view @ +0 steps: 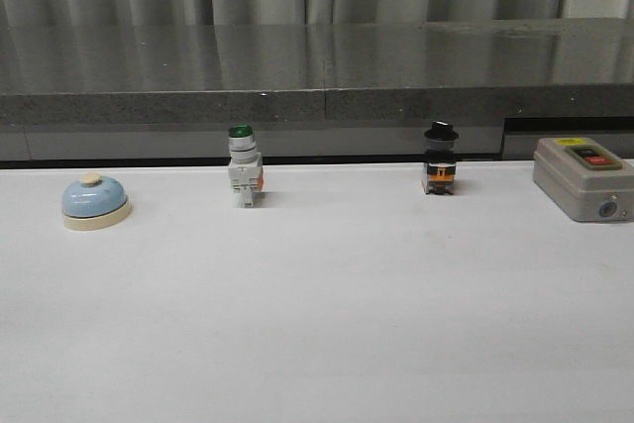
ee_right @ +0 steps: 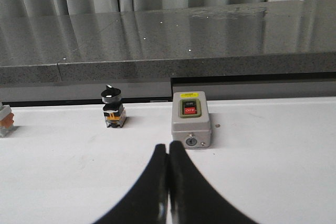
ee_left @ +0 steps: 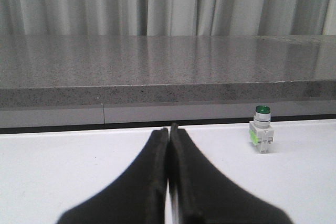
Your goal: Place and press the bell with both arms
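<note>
The bell [view: 94, 201], a light-blue dome on a cream base with a cream button, sits at the far left of the white table in the front view. Neither arm shows in that view, and the bell shows in neither wrist view. My left gripper [ee_left: 169, 129] is shut with nothing between its black fingers and hangs over bare white table. My right gripper [ee_right: 168, 147] is also shut and empty, its tips a little short of the grey box.
A green-capped white push-button switch [view: 244, 166] [ee_left: 261, 136] stands at the back centre-left. A black-knobbed selector switch [view: 440, 158] [ee_right: 113, 108] stands at the back centre-right. A grey box with red and black buttons [view: 584, 177] [ee_right: 191, 119] lies far right. A grey stone ledge [view: 317, 76] runs behind the table.
</note>
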`<move>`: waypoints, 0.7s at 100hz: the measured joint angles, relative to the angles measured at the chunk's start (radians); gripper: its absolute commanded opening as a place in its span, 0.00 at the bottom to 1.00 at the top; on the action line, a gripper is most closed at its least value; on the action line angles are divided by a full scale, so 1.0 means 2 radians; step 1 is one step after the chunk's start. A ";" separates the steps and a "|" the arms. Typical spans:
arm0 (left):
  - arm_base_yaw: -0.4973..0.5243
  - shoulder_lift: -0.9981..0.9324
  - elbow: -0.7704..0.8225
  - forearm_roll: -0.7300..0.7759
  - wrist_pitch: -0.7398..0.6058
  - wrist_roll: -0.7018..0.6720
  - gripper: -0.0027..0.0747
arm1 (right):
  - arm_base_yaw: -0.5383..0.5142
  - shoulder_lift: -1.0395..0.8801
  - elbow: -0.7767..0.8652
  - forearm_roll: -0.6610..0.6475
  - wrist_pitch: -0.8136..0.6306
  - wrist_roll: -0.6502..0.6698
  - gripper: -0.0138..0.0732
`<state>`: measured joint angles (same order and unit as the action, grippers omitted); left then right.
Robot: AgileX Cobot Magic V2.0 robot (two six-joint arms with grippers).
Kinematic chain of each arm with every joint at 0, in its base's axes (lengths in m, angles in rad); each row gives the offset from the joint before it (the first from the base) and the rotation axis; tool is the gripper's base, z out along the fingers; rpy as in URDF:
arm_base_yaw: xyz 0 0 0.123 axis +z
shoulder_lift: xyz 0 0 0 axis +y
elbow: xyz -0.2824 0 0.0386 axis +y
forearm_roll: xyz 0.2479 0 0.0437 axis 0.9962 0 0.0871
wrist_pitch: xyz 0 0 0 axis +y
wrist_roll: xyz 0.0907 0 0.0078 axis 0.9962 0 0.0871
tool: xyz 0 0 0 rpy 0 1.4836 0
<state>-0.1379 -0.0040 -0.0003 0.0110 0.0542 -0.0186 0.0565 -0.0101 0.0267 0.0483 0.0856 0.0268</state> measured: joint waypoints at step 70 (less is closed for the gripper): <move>0.000 0.011 -0.035 0.000 0.034 0.000 0.01 | 0.000 0.000 0.000 0.000 0.000 0.000 0.09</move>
<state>-0.1379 0.0182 -0.0712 0.0110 0.1221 -0.0186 0.0565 -0.0101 0.0267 0.0483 0.0856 0.0268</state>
